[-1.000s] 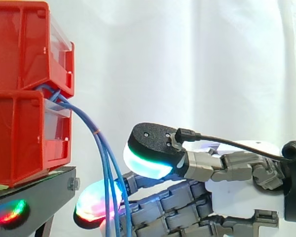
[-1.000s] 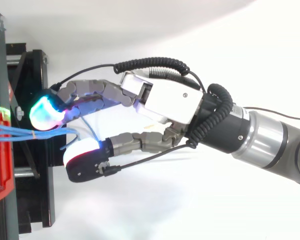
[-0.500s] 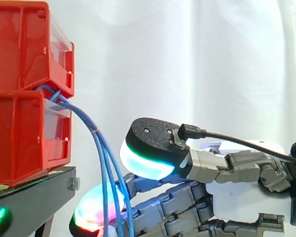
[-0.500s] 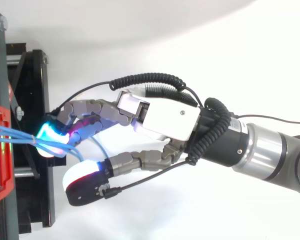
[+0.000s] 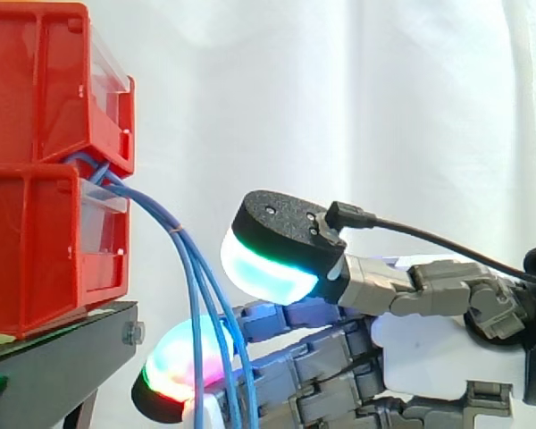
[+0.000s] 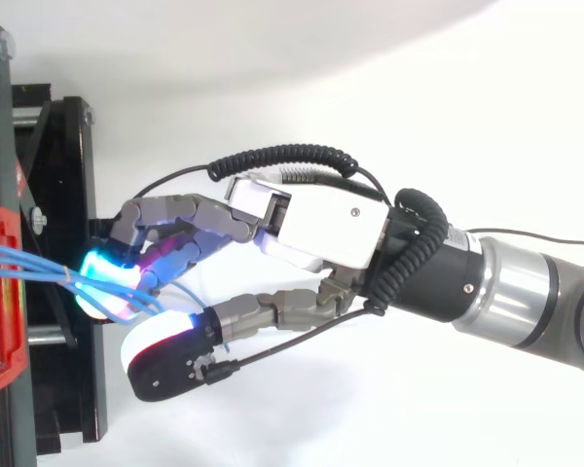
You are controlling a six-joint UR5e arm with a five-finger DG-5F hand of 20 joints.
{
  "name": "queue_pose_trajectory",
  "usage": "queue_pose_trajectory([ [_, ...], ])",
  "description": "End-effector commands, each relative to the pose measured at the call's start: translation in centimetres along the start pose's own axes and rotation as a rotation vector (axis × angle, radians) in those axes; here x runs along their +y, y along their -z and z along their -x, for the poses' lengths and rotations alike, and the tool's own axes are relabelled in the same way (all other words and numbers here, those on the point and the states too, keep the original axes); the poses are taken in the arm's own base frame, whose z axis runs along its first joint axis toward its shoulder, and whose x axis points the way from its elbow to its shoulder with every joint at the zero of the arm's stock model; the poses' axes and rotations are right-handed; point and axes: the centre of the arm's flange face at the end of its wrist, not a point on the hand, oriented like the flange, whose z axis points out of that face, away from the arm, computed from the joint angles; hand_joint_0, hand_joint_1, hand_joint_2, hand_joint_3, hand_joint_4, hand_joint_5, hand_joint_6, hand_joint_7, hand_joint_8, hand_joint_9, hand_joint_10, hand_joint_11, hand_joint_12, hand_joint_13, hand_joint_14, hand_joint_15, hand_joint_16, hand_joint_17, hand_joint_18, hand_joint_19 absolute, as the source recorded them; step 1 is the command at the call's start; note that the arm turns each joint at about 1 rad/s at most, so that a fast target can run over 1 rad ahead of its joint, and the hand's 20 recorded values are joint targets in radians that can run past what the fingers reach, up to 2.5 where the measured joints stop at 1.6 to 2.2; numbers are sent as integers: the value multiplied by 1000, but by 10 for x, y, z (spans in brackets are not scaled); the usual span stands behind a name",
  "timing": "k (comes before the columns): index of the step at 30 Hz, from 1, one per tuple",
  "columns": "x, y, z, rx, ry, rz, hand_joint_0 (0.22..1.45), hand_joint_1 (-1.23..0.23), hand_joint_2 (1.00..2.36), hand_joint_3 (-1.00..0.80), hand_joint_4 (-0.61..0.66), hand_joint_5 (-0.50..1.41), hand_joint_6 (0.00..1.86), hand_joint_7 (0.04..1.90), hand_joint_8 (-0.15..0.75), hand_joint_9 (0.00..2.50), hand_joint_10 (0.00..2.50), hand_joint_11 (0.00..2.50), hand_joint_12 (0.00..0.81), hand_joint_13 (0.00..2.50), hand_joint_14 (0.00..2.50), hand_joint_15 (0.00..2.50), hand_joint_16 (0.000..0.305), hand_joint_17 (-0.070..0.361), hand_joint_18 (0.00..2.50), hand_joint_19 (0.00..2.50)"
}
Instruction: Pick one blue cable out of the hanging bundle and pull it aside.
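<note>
Hand: we see it [image 6: 321, 219] reaching level into the bundle; whether it has closed on a strand we cannot tell.
Blue cables: the blue cables [image 5: 194, 286] leave the red bins [image 5: 36, 179] ahead of the hand and drop across its front end, close together.
Done: in our judgement, the approach; the hand is in among the strands.
Left: we see no single cable drawn clear of the others, so the separating and the sideways pull are not yet done.
</note>
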Motion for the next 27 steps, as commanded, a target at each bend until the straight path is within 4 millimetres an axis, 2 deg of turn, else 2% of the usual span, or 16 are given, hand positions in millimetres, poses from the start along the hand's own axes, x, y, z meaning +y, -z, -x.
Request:
queue_pose_trajectory([
  [1,4,-3,2,6,-36,9,535,-569,1001,-483,198,-78,502,1186,228,854,11,311,265,700,16,371,41,91,422,308],
  [7,19,-13,5,37,-73,8,537,-570,1002,-480,205,-83,503,1137,231,857,12,311,266,706,16,380,41,91,425,308],
  [13,18,-17,19,24,-103,-8,538,-568,1002,-479,217,-87,503,1115,229,859,12,315,267,707,17,379,41,91,425,316],
  [21,26,-23,23,47,-110,11,540,-568,1002,-475,215,-87,503,1112,231,861,12,312,269,713,16,381,41,91,427,316],
  [27,24,-25,33,44,-114,2,556,-580,1006,-435,175,-77,502,1205,229,865,12,317,263,713,16,386,40,90,423,322],
])
